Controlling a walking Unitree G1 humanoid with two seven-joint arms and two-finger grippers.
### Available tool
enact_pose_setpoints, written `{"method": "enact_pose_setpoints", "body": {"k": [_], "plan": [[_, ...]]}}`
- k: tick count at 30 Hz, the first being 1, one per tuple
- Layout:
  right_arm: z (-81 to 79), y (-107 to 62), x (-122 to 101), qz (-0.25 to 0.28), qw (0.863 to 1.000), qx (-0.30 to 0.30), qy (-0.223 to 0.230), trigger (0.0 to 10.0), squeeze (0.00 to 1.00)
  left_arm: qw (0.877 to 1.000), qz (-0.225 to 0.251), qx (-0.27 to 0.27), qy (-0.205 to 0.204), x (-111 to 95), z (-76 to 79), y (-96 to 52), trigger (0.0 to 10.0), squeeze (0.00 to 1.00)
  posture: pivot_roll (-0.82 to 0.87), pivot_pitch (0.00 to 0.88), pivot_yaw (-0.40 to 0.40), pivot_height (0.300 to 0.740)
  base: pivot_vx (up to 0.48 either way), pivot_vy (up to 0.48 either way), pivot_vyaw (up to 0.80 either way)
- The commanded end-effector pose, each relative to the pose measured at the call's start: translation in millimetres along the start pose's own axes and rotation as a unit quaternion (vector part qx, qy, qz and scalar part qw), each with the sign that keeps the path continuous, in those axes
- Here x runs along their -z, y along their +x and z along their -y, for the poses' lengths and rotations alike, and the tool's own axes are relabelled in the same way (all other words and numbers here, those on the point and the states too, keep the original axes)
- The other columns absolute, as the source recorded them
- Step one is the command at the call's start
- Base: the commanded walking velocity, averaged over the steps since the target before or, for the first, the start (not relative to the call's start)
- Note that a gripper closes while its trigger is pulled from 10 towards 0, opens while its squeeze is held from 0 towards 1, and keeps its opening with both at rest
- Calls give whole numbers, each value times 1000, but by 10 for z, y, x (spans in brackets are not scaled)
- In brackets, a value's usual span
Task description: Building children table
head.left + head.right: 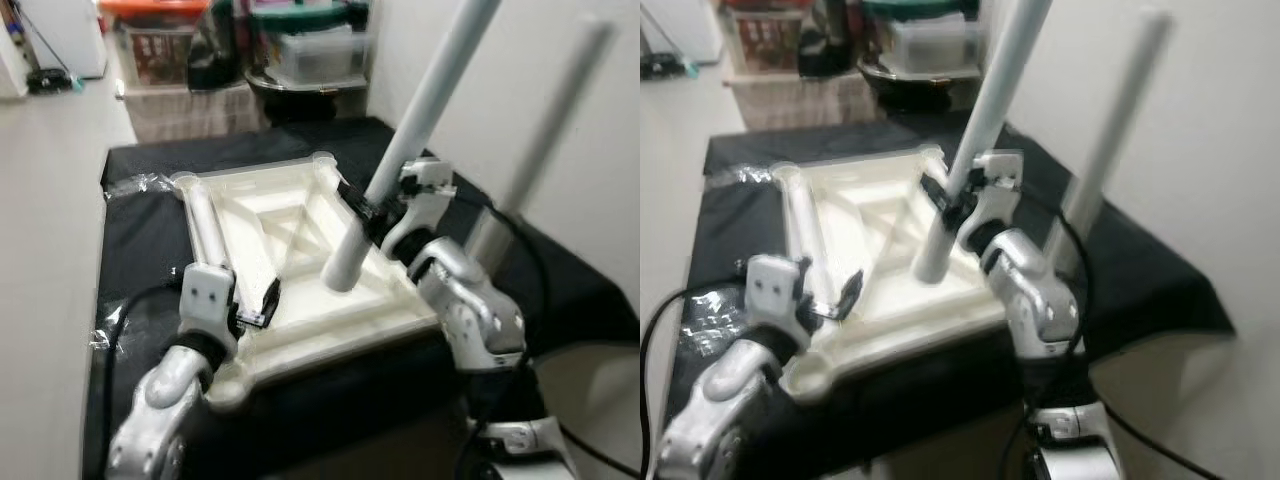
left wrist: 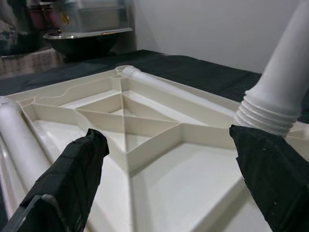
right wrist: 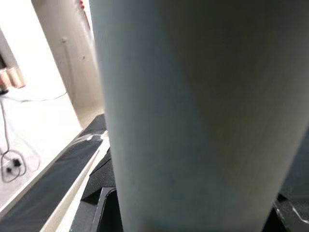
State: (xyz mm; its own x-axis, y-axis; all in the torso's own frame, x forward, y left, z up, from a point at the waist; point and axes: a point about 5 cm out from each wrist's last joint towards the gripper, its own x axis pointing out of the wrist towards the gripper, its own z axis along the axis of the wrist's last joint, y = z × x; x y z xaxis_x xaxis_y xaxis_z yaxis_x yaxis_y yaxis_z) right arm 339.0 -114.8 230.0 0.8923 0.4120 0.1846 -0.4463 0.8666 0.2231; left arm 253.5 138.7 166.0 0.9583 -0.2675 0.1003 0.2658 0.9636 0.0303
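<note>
The white plastic table top [image 1: 330, 345] lies underside up on a black-covered surface. My right gripper [image 1: 372, 212] is shut on a long white leg [image 1: 420, 110], held tilted. The leg's threaded end [image 2: 263, 118] hovers over the top's ribbed underside. My left gripper [image 1: 255, 305] is at the top's near left edge, open, its fingers [image 2: 72, 169] spread wide over the ribbed underside. A second leg [image 1: 205, 225] lies along the top's left side. A third leg [image 1: 545, 140] stands tilted to the right beside the wall.
The white wall [image 1: 600, 200] is close on the right. Storage boxes [image 1: 315, 50] and a dark bowl [image 2: 82, 41] stand behind the surface. Pale floor [image 1: 45, 250] lies to the left. A black cable [image 1: 120, 320] loops near my left arm.
</note>
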Motion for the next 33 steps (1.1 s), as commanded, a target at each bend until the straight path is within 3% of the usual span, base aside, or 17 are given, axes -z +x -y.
{"method": "enact_pose_setpoints", "body": {"k": [1,14,33], "plan": [[-63,32,-6,4,1000,-11,0,10000,0,1000,-6,-7,-5,19,-37,-20,10000,0,99,0,-66,740,0,480,0],[-58,17,14,4,1000,-13,-5,10000,0,1000,-1,-12,-10,36,-22,-10,10000,0,99,0,-62,740,0,461,226],[118,-35,31,-8,999,21,-49,10000,0,1000,-14,-22,-6,92,-88,-16,10000,0,100,0,-56,740,0,0,0]]}}
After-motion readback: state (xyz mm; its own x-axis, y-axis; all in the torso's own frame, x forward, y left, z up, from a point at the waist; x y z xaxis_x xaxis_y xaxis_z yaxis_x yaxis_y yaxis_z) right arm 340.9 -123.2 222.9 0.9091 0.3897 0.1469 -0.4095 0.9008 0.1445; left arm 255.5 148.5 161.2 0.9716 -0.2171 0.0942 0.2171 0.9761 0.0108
